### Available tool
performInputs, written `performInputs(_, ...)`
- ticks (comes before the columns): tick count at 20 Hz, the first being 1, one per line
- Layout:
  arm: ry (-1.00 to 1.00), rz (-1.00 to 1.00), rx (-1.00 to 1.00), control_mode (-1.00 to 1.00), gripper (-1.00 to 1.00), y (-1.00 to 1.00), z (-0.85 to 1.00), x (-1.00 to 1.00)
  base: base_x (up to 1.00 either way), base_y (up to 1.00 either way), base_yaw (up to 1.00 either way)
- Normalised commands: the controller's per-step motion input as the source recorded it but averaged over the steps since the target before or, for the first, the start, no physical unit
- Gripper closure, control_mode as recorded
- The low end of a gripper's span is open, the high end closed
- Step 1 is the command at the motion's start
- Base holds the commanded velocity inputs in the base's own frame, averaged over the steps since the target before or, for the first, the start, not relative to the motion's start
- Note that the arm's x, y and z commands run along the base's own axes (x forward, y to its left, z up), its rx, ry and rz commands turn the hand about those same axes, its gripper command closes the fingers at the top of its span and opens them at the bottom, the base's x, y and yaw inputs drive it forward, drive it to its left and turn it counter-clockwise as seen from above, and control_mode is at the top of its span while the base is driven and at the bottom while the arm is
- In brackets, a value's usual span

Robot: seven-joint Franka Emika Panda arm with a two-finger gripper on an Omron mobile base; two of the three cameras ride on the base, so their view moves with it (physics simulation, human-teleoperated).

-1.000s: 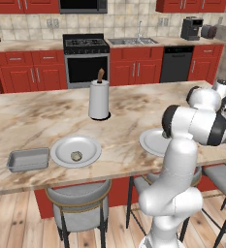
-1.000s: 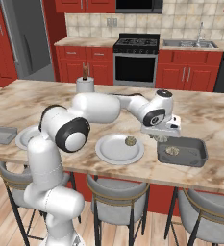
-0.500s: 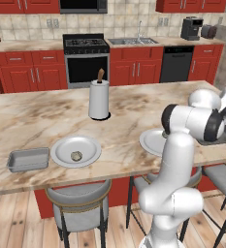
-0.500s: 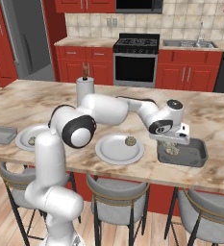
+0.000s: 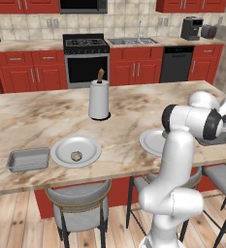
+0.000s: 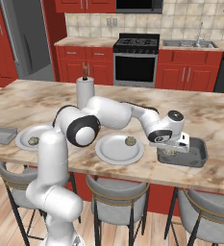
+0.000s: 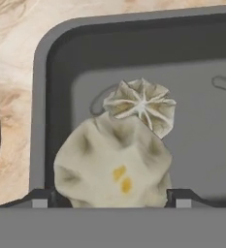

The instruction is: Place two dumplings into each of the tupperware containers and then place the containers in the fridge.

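My gripper [image 7: 112, 196] is shut on a lumpy tan dumpling [image 7: 115, 160], which fills the gap between the two fingertips [image 7: 40, 197]. It hangs just above the floor of a grey tupperware container [image 7: 40, 97]. From the right base view the gripper [image 6: 170, 150] reaches down into the left end of that container [image 6: 196, 154] on the island's right side. Another dumpling [image 6: 130, 141] lies on the white plate [image 6: 114, 150] beside it. A third dumpling [image 6: 33, 141] rests on the left plate [image 6: 26, 133], next to the second container [image 6: 0, 134]. The fridge [image 6: 29, 38] stands at the back left.
A paper towel roll [image 6: 84, 91] stands upright mid-island behind the plates. Bar stools [image 6: 117, 192] line the near edge of the island [image 6: 214, 120]. A stove [image 5: 85, 58] and red cabinets run along the far wall.
The gripper has swung right from near the plate and come down into the right container, with the dumpling between its fingers. Plates and the left container have not moved.
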Motion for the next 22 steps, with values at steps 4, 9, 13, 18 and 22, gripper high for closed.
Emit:
performInputs(4, -0.01, 0.0, 0.0, -1.0, 1.0, 0.0, -0.19, 0.03, 0.0, 0.0, 0.0)
performInputs(9, -0.01, 0.0, 0.0, -1.0, 1.0, 0.0, -0.08, 0.09, 0.0, 0.0, 0.0)
performInputs(13, 0.0, 0.0, 0.0, -1.0, -1.0, 0.0, 0.0, 0.09, 0.0, 0.0, 0.0)
performInputs(18, 0.0, 0.0, 0.0, -1.0, -1.0, 0.0, 0.0, 0.0, 0.0, 0.0, 0.0)
performInputs(22, 0.0, 0.0, 0.0, -1.0, -1.0, 0.0, 0.0, 0.01, 0.0, 0.0, 0.0)
